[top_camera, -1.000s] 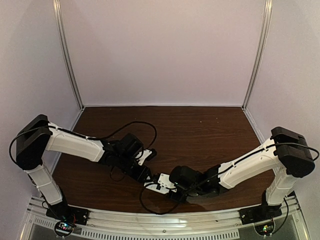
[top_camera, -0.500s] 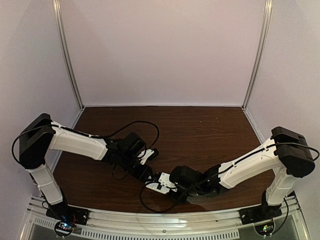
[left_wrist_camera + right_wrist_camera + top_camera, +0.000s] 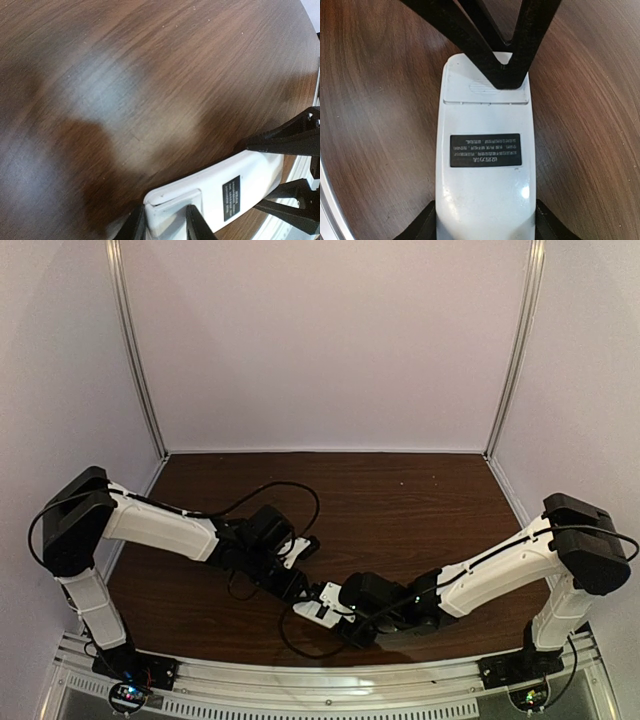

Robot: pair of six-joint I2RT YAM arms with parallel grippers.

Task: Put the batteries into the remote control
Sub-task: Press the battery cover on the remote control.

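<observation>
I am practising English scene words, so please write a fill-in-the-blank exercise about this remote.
The remote control lies with its ___ side up.
The label on it is ___ with white print.
Under it is a table of dark brown ___.
The right gripper clasps the remote at the end farther from the ___.
Missing words: back, black, wood, label.

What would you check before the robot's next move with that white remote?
1. Hold on the remote control by the right gripper: ok, fingers flank its sides.
2. Its back facing up: ok, label shows.
3. Removal of battery cover: not ok, it sits closed.
4. Contact of left gripper with that cover: ok, tips at its ridged patch.
5. Whereabouts of batteries: cannot tell, none visible in any view.
</observation>
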